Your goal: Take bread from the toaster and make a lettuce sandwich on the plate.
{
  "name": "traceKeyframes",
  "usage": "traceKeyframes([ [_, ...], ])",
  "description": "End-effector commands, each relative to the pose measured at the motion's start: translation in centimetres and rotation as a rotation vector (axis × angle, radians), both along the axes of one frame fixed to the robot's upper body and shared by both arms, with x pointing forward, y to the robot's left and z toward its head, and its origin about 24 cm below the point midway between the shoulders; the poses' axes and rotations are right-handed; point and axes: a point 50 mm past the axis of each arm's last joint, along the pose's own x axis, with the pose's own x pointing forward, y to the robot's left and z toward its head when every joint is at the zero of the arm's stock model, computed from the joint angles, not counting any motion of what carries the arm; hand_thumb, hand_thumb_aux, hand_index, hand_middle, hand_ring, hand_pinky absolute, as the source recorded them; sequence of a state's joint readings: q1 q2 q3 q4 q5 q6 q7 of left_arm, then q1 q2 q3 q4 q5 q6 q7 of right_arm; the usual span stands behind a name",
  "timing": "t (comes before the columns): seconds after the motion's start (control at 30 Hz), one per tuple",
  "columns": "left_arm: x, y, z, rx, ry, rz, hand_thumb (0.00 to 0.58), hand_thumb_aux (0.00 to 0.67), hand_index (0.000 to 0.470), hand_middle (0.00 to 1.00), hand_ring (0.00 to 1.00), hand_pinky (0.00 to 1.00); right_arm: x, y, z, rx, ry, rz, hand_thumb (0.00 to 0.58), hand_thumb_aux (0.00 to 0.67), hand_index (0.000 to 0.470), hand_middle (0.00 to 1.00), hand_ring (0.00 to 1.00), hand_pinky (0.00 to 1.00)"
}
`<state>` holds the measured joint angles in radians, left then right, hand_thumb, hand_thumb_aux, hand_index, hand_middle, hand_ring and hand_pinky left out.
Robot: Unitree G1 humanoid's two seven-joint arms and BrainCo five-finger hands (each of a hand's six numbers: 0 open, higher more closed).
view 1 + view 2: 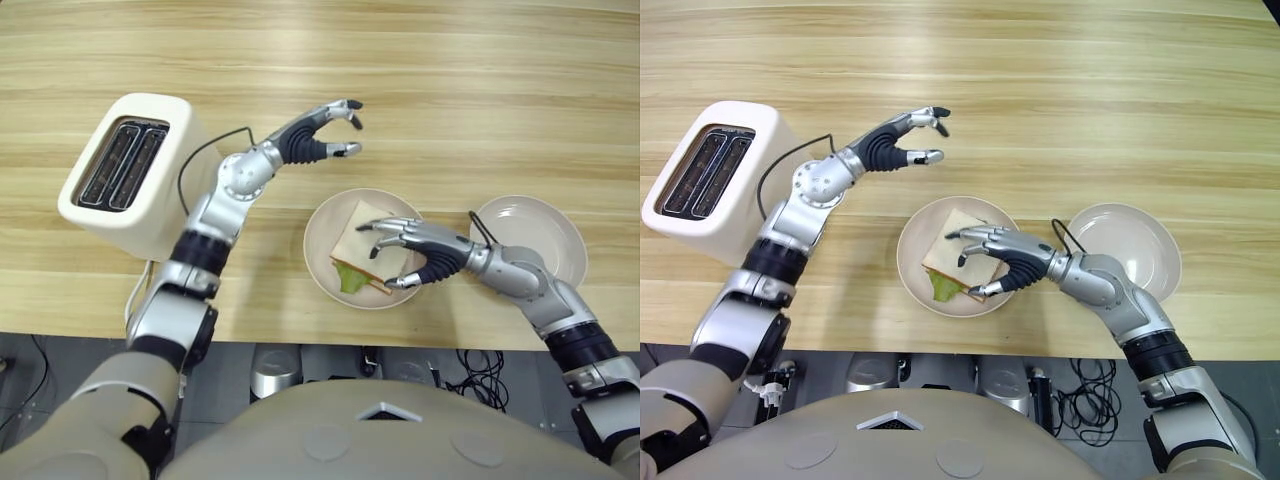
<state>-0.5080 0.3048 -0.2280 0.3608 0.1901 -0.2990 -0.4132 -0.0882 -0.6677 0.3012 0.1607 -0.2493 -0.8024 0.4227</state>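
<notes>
A cream toaster [125,175] stands at the left of the wooden table, and both its slots look dark. On the round beige plate [325,225] lies a sandwich [362,235]: a bread slice on top with green lettuce [349,279] poking out at its near edge. My right hand [408,252] hovers over the sandwich's right part with its fingers spread and curved; whether it touches the bread I cannot tell. My left hand [325,133] is raised over bare table beyond the plate, open and holding nothing.
A second, empty white plate [545,228] sits right of the sandwich plate, partly under my right forearm. The toaster's white cord [200,160] runs beside my left arm. The table's near edge lies just below the plates.
</notes>
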Motion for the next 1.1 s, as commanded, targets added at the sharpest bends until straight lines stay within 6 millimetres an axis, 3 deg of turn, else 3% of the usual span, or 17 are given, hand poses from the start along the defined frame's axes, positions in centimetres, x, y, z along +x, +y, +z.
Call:
traceKeyframes([
  [0.03,-2.2,1.1,0.8,-0.142,0.04,-0.005,0.58,0.67,0.46,1.0,1.0,1.0,0.3,-0.3,2.0,0.196,0.004,-0.021,0.58,0.67,0.46,1.0,1.0,1.0],
  [0.17,-4.5,2.1,1.3,-0.247,0.078,0.005,0.58,0.67,0.46,1.0,1.0,1.0,0.3,-0.9,4.2,0.449,0.099,-0.047,0.58,0.67,0.46,1.0,1.0,1.0],
  [0.27,-6.3,2.7,1.2,-0.274,0.125,-0.025,0.58,0.67,0.46,1.0,1.0,1.0,0.1,-2.1,4.5,0.531,0.204,-0.078,0.58,0.67,0.46,1.0,1.0,1.0],
  [0.47,-11.4,3.2,-1.3,-0.18,0.331,-0.197,0.58,0.67,0.46,1.0,1.0,1.0,-2.0,-5.7,1.9,0.329,0.476,-0.11,0.58,0.67,0.46,1.0,1.0,1.0],
  [0.7,-16.7,3.5,-5.4,-0.007,0.592,-0.324,0.58,0.67,0.46,1.0,1.0,1.0,-6.2,-4.8,-0.9,0.074,0.742,0.023,0.58,0.67,0.46,1.0,1.0,1.0],
  [0.9,-19.1,3.9,-8.0,0.183,0.694,-0.383,0.58,0.67,0.46,1.0,1.0,1.0,-8.2,-4.3,-2.9,-0.091,0.804,0.045,0.58,0.67,0.46,1.0,1.0,1.0],
  [1.1,-19.4,2.9,-10.6,0.421,0.608,-0.423,0.58,0.67,0.46,1.0,1.0,1.0,-8.2,-3.9,-4.3,-0.221,0.747,0.017,0.58,0.67,0.46,1.0,1.0,1.0],
])
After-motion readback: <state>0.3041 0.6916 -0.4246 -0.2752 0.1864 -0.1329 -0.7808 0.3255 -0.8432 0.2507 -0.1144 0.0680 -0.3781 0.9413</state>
